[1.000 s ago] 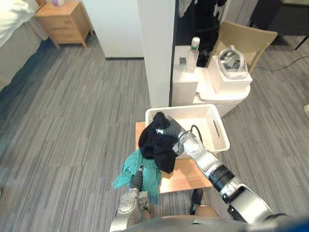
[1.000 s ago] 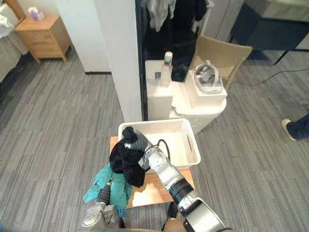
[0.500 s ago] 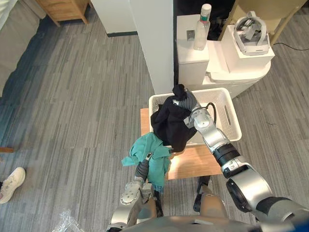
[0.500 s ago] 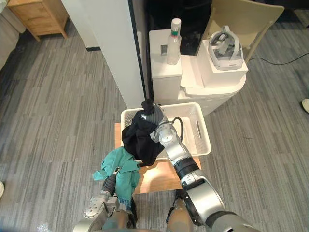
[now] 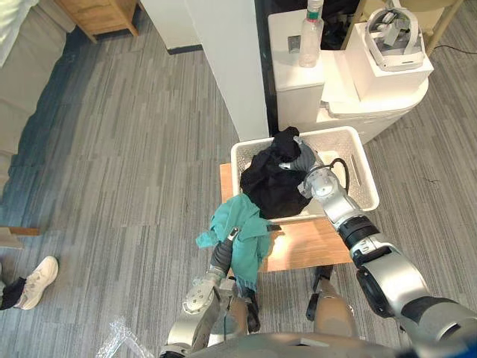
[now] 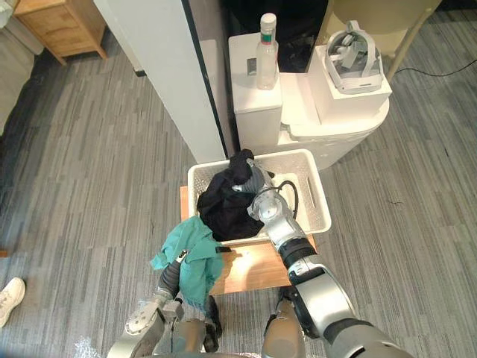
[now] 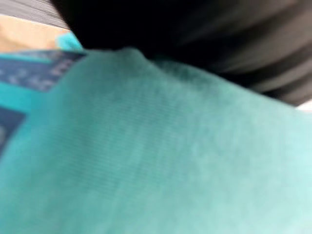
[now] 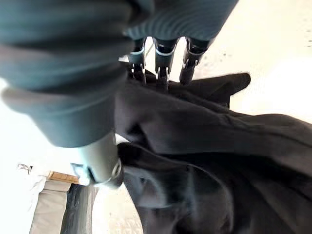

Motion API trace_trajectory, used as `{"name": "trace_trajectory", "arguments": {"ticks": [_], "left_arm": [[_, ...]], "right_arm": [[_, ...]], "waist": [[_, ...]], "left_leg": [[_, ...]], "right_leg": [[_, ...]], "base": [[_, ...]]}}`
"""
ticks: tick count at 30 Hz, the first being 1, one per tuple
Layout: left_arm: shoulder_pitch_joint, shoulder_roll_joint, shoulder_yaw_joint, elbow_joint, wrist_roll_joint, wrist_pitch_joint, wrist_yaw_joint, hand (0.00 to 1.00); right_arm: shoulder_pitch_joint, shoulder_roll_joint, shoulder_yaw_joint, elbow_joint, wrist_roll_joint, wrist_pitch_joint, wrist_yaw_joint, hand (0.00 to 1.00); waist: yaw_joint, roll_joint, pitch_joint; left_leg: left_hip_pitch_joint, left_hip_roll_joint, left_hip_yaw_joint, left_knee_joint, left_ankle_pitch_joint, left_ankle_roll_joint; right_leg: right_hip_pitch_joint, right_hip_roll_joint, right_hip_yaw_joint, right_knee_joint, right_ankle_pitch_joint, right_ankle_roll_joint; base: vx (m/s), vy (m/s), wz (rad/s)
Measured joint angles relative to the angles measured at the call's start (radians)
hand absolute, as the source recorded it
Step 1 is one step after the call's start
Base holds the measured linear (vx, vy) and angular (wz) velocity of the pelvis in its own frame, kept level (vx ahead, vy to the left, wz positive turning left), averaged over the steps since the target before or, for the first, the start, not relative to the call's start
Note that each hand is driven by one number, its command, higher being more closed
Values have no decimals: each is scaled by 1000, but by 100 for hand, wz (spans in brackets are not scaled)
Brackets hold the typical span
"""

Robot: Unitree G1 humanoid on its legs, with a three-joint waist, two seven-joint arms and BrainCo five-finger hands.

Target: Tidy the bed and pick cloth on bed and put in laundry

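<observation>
— So, how much is done?
— Black cloth (image 5: 272, 183) sags into the white basket (image 5: 363, 168), with the right hand (image 5: 305, 160) opening at its top. Teal cloth (image 5: 242, 227) covers the left hand (image 5: 226, 245), so I can't tell its grip; it hangs just outside the basket and is yet to go in

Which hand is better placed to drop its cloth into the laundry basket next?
Right. The right hand is letting go of the black cloth in the white laundry basket; the teal cloth at the left hand hangs outside it, by the stool.
</observation>
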Motion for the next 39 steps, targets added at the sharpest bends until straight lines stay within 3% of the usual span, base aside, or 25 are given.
{"name": "trace_trajectory", "arguments": {"ticks": [6, 10, 14, 17, 23, 28, 32, 39], "left_arm": [[-8, 3, 5, -180, -17, -7, 21, 100], [-34, 2, 47, -348, -53, -43, 24, 100], [-100, 6, 109, -388, -52, -82, 60, 100], [-154, 34, 127, -389, -39, -85, 91, 100], [-223, 46, 178, -389, 55, -95, 168, 100], [-293, 40, 201, -360, 144, -101, 241, 100], [-343, 39, 196, -252, 251, -97, 260, 100], [-374, 38, 160, -4, 407, -16, 233, 100]], "right_arm": [[107, -9, 3, -72, -39, -7, 0, 0], [174, -31, -10, -156, -39, -15, -5, 0], [252, -42, -68, -253, -39, -23, -15, 0], [323, -46, -141, -345, -38, -32, -32, 0], [443, -79, -284, -473, -36, -40, -78, 0], [523, -86, -395, -558, -37, -41, -125, 0], [578, -84, -456, -600, -35, -41, -159, 0], [707, -57, -575, -606, 30, -38, -186, 0]], "waist": [[-7, -2, -1], [-14, -8, -4], [-36, -17, -21], [-43, -36, -37], [-64, -63, -81], [-92, -59, -105], [-107, -58, -122], [-147, -43, -138]], "left_leg": [[22, 12, 25, -1, -6, -6], [49, 25, 46, 0, -11, -13], [68, 29, 53, -3, -14, -17], [84, 30, 65, -6, -15, -19], [116, 30, 100, -16, -18, -24], [134, 30, 113, -17, -20, -26], [137, 31, 133, -17, -27, -28], [157, 42, 163, -24, -29, -38]], "right_leg": [[6, 13, 23, 0, 0, 0], [24, 23, 25, 0, -4, -5], [39, 33, 26, 0, -5, -5], [42, 36, 31, 0, -5, -5], [47, 43, 63, 0, -5, -5], [58, 45, 77, 0, -5, -5], [54, 46, 80, -5, -18, -4], [48, 61, 107, -4, -23, -12]], "base": [[0, -11, -13], [14, -12, -12], [10, -5, -6], [19, 5, -12], [9, 6, -15], [-14, -1, -10], [-37, -14, -15], [16, -10, -14]]}}
